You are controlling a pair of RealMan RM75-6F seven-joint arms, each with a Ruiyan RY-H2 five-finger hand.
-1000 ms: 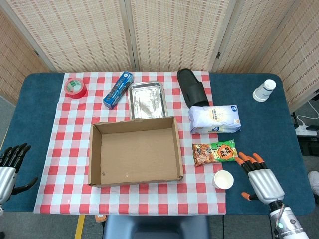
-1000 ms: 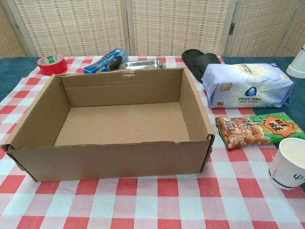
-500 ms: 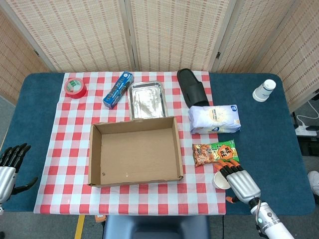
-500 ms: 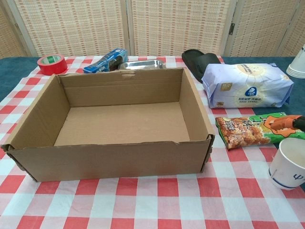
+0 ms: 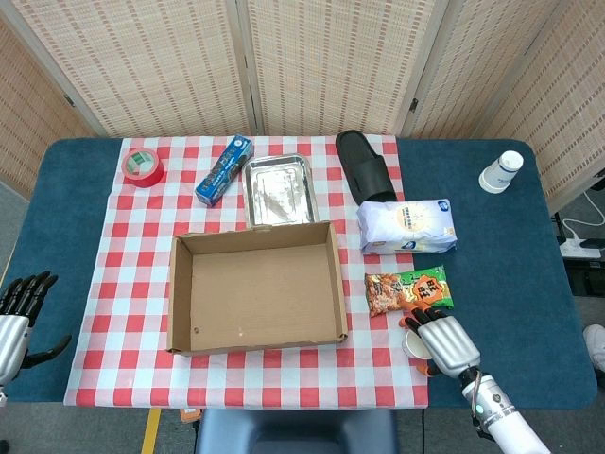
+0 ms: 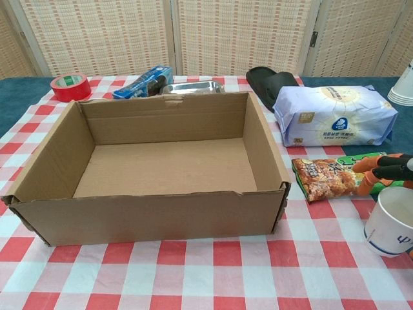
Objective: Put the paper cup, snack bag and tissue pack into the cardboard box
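The open cardboard box point(image 5: 255, 287) point(image 6: 164, 165) lies empty in the middle of the checked cloth. To its right lie the white tissue pack point(image 5: 406, 227) point(image 6: 334, 115) and, nearer, the green-and-orange snack bag point(image 5: 405, 290) point(image 6: 329, 177). The white paper cup point(image 5: 412, 346) point(image 6: 392, 221) stands upright in front of the bag. My right hand point(image 5: 444, 342) point(image 6: 386, 166) is at the cup's right side, its fingers spread and reaching the bag's near edge, and it hides part of the cup in the head view. It holds nothing. My left hand point(image 5: 17, 317) rests open by the table's front left edge.
Behind the box are a red tape roll point(image 5: 144, 166), a blue packet point(image 5: 224, 170), a metal tray point(image 5: 277, 189) and a black slipper point(image 5: 366, 165). A stack of paper cups point(image 5: 501, 172) stands at the back right on the blue table point(image 5: 501, 274).
My right hand has moved left and down from the blue table to around the paper cup, its fingertips now at the snack bag. The left hand has stayed put.
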